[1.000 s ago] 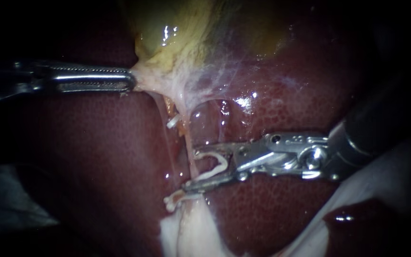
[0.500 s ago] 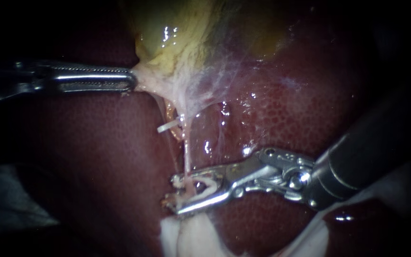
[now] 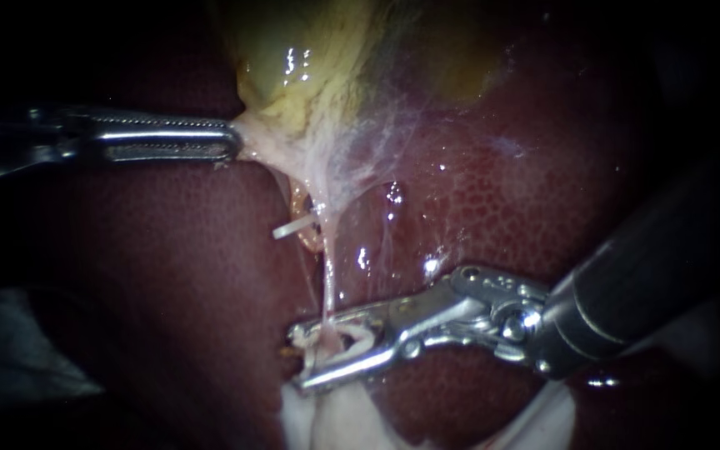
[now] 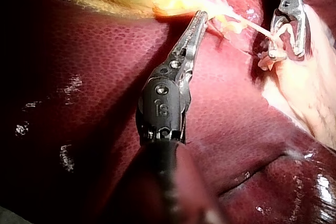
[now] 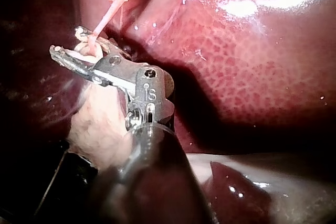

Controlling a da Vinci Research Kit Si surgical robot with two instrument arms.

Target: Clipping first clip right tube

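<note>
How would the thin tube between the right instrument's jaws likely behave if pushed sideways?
Probably floppy: the tube looks thread-thin, straight only because the left instrument pulls the gallbladder. Likely fragile and slippery: translucent, glistening where it meets the clip.

Surgical bench. Shown by: mottled red liver (image 3: 502,192), yellow gallbladder (image 3: 310,67), metal left instrument (image 3: 228,140) and right instrument (image 3: 302,360), close endoscope light.

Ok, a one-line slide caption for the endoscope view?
Right instrument holds a white clip around the tube; left instrument grips the gallbladder over the liver.
</note>
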